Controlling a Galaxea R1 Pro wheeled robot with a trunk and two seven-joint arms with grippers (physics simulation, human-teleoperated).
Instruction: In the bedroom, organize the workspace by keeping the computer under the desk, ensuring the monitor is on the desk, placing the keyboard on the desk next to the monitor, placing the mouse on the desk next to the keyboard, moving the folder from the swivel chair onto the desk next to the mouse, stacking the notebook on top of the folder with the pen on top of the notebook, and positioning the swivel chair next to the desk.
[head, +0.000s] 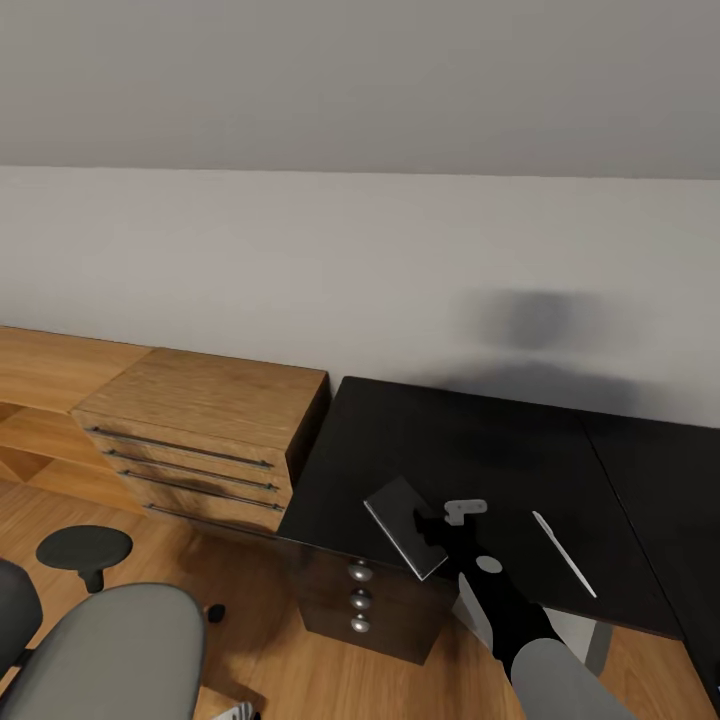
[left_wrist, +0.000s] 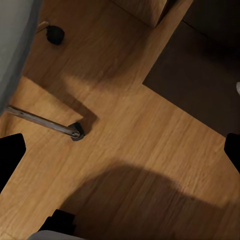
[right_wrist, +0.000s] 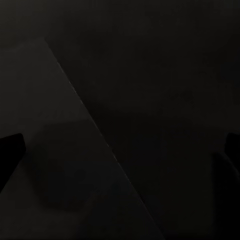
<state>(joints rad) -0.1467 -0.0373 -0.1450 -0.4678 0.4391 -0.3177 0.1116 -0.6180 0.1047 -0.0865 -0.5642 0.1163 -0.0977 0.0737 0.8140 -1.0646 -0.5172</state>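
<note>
Beside notebook (head: 405, 525), pen (head: 563, 552); grip unclear.

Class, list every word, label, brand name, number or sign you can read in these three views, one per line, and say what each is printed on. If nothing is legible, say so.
None: no readable text in any view.
The notebook, pen, desk with its silver knobs, the wooden drawer unit and the swivel chair show plain surfaces.
The right wrist view is too dark to reveal any print.

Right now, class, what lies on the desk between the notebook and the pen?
In the head view, the right gripper lies between the notebook and pen; otherwise bare desk.
</note>
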